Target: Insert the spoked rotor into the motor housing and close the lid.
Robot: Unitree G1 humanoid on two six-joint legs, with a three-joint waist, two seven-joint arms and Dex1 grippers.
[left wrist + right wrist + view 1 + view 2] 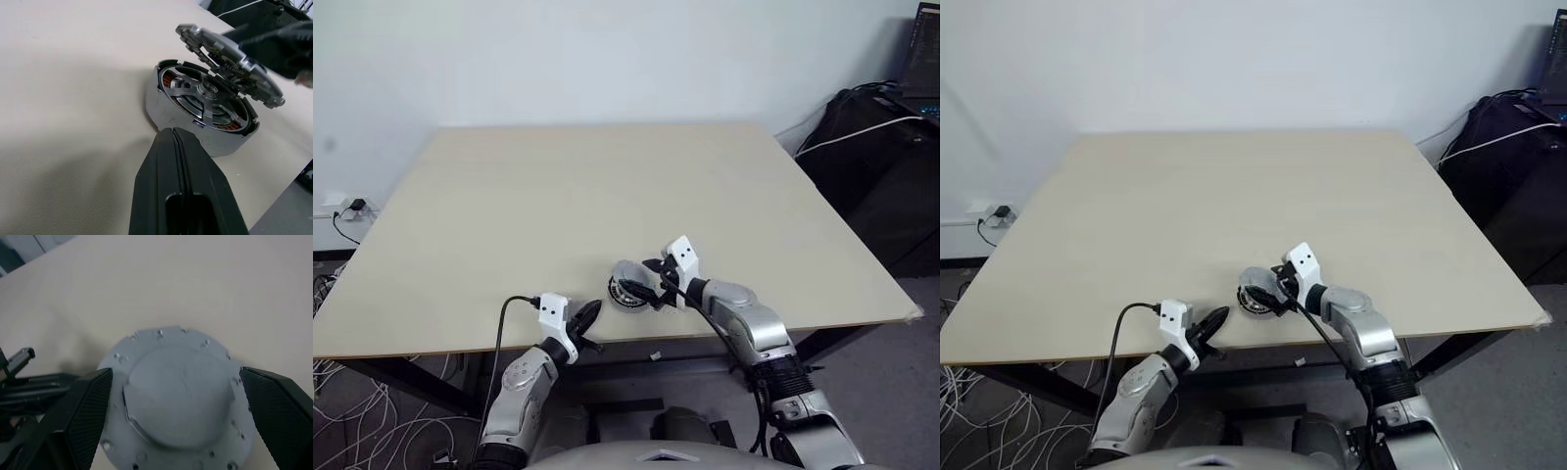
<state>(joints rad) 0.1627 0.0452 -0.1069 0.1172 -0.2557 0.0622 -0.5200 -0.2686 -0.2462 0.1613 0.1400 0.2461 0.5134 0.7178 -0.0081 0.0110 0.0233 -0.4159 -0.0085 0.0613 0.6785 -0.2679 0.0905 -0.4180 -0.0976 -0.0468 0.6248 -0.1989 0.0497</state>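
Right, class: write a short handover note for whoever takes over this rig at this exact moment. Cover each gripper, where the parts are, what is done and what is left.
Left gripper: shut, empty, at the near edge of the pale wooden table, pointing at the parts.
Right gripper: jaws wide open either side of the silver-grey round metal lid; whether the pads touch it cannot be told.
The round dark motor housing with copper-coloured windings stands on the table, the flat silver spoked rotor already seated inside.
The lid sits tilted above the housing, one edge raised.
Done: rotor inserted.
Left: lower the lid flat and close it.
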